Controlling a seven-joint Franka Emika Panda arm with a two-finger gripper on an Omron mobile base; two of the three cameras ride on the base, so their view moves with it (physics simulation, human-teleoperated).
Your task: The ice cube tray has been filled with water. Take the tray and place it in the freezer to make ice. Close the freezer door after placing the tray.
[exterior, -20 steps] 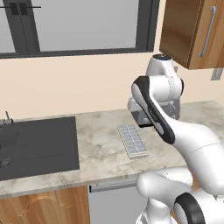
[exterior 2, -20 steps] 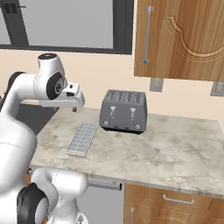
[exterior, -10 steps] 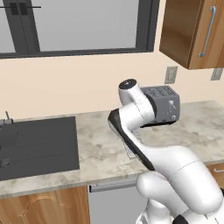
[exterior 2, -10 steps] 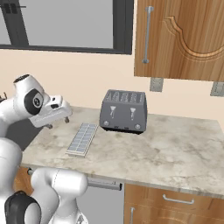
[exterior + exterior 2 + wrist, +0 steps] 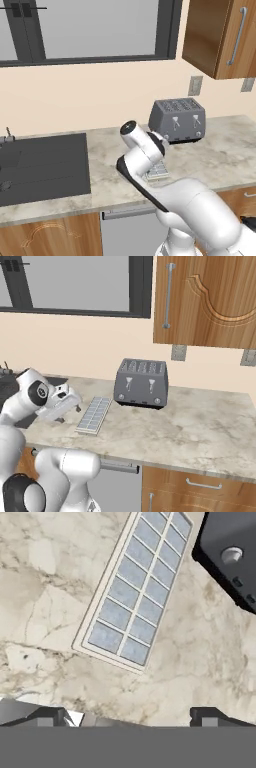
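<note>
The gripper [image 5: 127, 714] hovered low over the marble counter [image 5: 200, 421], its two dark fingertips [image 5: 50, 714] spread wide with nothing between them. One ice cube tray [image 5: 135, 592] lay flat on the counter just ahead, two columns of cells showing, no writing legible on it. One grey four-slot toaster [image 5: 141, 383] stood just beside the tray's far end. The white arm [image 5: 142, 160] bent low over the counter beside one dark sink [image 5: 42, 167].
</note>
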